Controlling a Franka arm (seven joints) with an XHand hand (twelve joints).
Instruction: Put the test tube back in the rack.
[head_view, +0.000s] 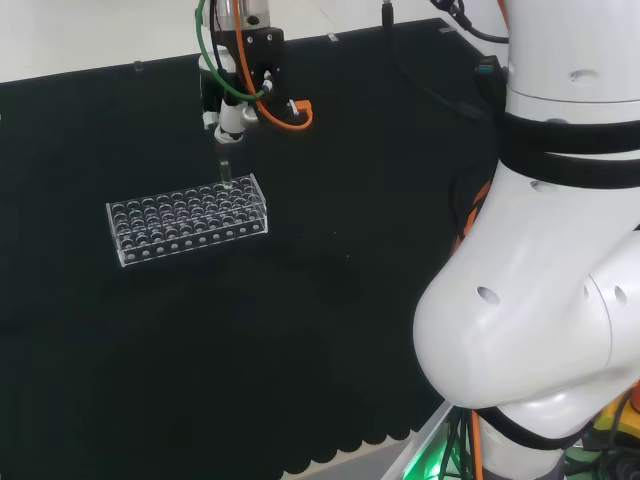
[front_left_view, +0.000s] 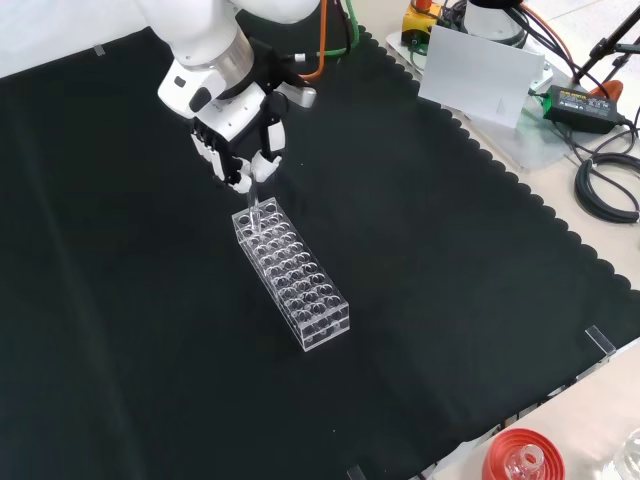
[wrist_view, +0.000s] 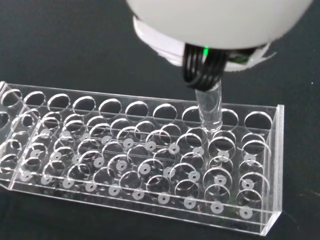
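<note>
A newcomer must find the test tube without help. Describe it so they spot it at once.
Start at the clear plastic rack, the one large item on the black cloth. At its end under the arm, the hand pinches a thin clear test tube upright over the holes. It is the one glass piece standing above the rack, whose visible holes look empty.

The bench is covered with a black cloth (front_left_view: 450, 250) with a scalloped edge. A clear rack (front_left_view: 292, 277) with many round holes is placed directly on the cloth, near the middle in the front view.
</note>
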